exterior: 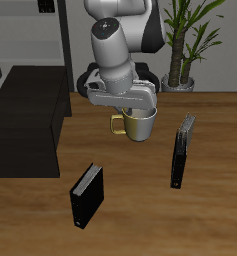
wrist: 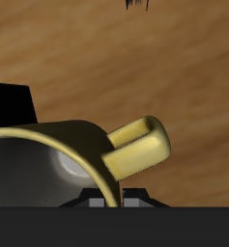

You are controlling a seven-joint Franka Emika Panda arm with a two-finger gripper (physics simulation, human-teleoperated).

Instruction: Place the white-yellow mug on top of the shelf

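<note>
The low black boxy shelf (exterior: 30, 118) stood on the wooden table (exterior: 140, 215). Beside it, I held my gripper (exterior: 136, 112) closed on the small glossy white-yellow mug (exterior: 138, 125), above the table, handle (wrist: 137, 145) toward the shelf.

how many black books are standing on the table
2. One black book stands nearest the table's front edge, in front of the shelf. The other black book stands farther back, beside the white-yellow mug. None looks hidden.
</note>
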